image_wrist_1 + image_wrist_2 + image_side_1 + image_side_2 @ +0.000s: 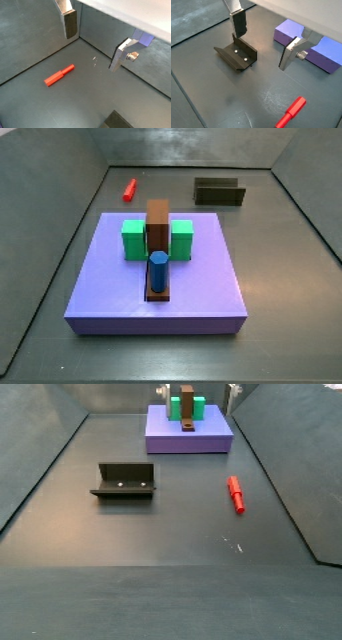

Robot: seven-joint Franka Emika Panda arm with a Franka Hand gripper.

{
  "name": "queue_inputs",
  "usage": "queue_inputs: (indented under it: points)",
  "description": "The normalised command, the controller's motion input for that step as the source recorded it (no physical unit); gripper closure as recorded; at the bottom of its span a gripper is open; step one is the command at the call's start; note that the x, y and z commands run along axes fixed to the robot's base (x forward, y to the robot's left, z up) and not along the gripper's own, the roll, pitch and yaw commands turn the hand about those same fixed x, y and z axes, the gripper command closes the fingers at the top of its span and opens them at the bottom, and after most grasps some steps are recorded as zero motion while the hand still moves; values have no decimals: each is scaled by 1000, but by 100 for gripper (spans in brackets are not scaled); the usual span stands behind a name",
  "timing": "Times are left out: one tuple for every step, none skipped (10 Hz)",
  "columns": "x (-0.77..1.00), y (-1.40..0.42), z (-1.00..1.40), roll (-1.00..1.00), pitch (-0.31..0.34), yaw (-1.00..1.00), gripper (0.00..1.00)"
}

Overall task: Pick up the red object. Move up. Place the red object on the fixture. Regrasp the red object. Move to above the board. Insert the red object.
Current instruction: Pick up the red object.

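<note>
- Note the gripper [261,42]: it hangs above the floor, fingers [240,24] spread apart, empty.
- Find the red peg [237,493] flat on the floor near a side wall, well apart from the fixture [126,481].

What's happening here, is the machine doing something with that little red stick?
Not yet. The red peg lies flat on the floor, untouched. The robot's gripper hangs above the floor with its fingers open and nothing between them. The dark fixture stands empty nearby, and the purple board with its green blocks waits at the far end.
</note>
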Motion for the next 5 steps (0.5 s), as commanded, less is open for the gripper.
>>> queue_inputs:
  points:
    - [49,0,0,0,19,0,0]
    - [340,-251,-346,0,10,-203,0]
    - [-591,-391,-874,-20,-159,-246,0]
    - [-720,-409,-960,-6,-97,-234,0]
    - [-789,-360,-1000,0,-57,-237,0]
